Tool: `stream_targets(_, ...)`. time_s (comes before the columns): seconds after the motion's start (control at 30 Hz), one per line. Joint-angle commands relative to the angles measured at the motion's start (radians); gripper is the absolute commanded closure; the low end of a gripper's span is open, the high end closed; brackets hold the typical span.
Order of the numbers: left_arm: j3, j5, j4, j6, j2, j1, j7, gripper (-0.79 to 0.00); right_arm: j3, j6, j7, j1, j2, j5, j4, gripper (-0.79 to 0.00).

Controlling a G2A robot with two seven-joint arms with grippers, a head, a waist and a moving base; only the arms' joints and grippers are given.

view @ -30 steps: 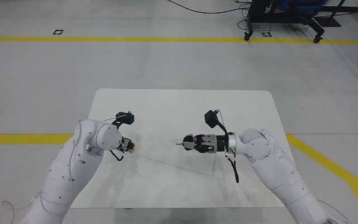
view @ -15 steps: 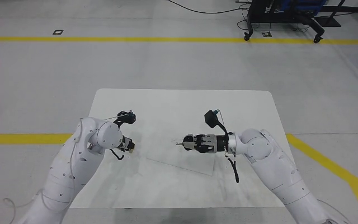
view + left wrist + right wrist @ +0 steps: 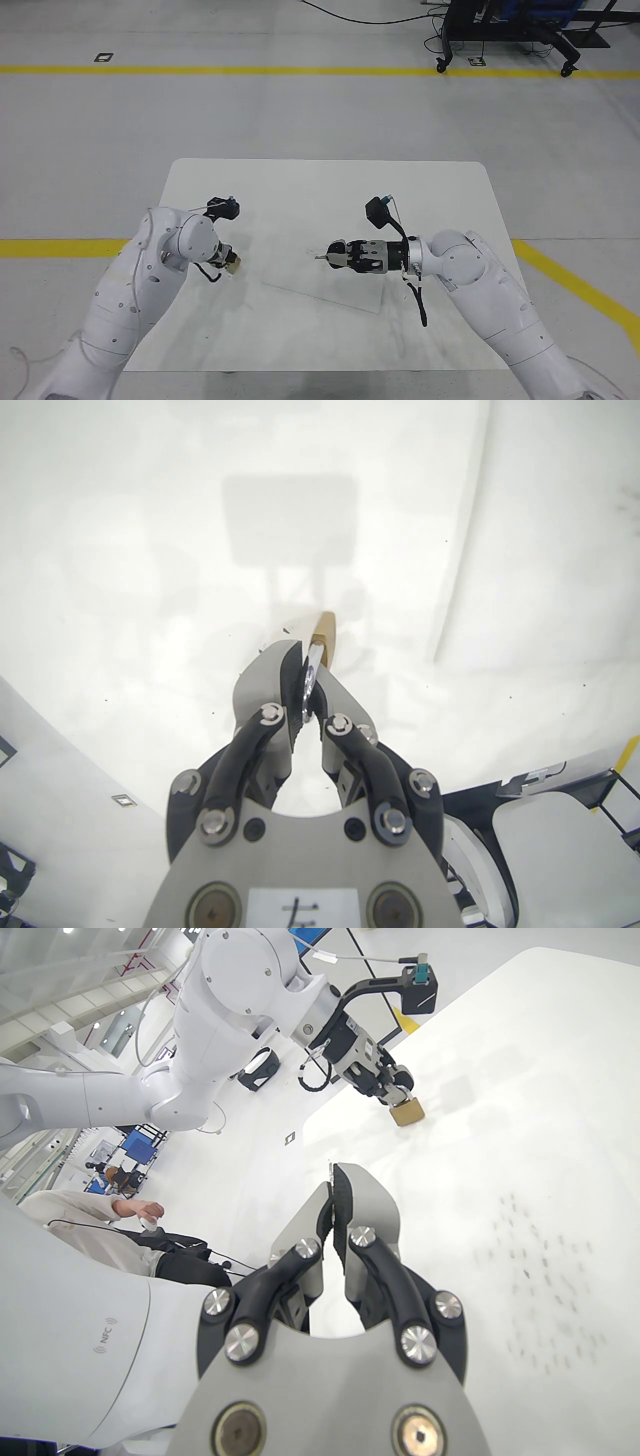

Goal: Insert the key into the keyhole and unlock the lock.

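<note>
A brass padlock (image 3: 406,1111) hangs from my left gripper (image 3: 398,1090), which is shut on its silver shackle (image 3: 309,672), low over the left part of the white table (image 3: 330,190). From the left wrist, the lock's body (image 3: 326,634) pokes out past the fingertips of that gripper (image 3: 306,657). My right gripper (image 3: 333,1178) is shut on a thin key (image 3: 330,1171), seen edge-on at its tips. In the top view the key (image 3: 318,257) points left from the right gripper (image 3: 327,256) toward the lock (image 3: 233,263), with a wide gap between them.
A faint crease runs across the table (image 3: 320,295) in front of the grippers. Small dark specks (image 3: 540,1268) mark the surface near the right arm. Both arms reach in over the table from its front corners.
The left arm has shifted its posture slightly, with the lock staying about where it was. The right arm and key have not moved.
</note>
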Motion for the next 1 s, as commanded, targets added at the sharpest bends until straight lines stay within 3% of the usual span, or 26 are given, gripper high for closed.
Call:
stream_targets(0.0, -0.006, -0.02, -0.004, -0.002, -0.002, 0.004, 0.034, 0.0, 0.0, 0.0, 0.0, 0.0, 0.0, 0.0, 0.0, 0.0)
stream_targets(0.13, -0.031, -0.081, -0.009, -0.008, -0.004, 0.023, 0.13, 0.0, 0.0, 0.0, 0.0, 0.0, 0.0, 0.0, 0.0, 0.0)
stream_targets(0.3, -0.136, -0.333, -0.016, -0.04, -0.01, 0.089, 0.387, 0.0, 0.0, 0.0, 0.0, 0.0, 0.0, 0.0, 0.0, 0.0)
stream_targets(0.47, -0.254, -0.689, -0.043, -0.23, -0.014, 0.204, 0.587, 0.0, 0.0, 0.0, 0.0, 0.0, 0.0, 0.0, 0.0, 0.0)
stream_targets(0.57, -0.286, -0.848, -0.049, -0.359, -0.016, 0.25, 0.624, 0.0, 0.0, 0.0, 0.0, 0.0, 0.0, 0.0, 0.0, 0.0)
stream_targets(0.7, -0.296, -0.962, -0.035, -0.459, -0.017, 0.271, 0.613, 0.0, 0.0, 0.0, 0.0, 0.0, 0.0, 0.0, 0.0, 0.0)
stream_targets(0.97, -0.286, -1.042, 0.0, -0.488, -0.022, 0.263, 0.617, 0.0, 0.0, 0.0, 0.0, 0.0, 0.0, 0.0, 0.0, 0.0)
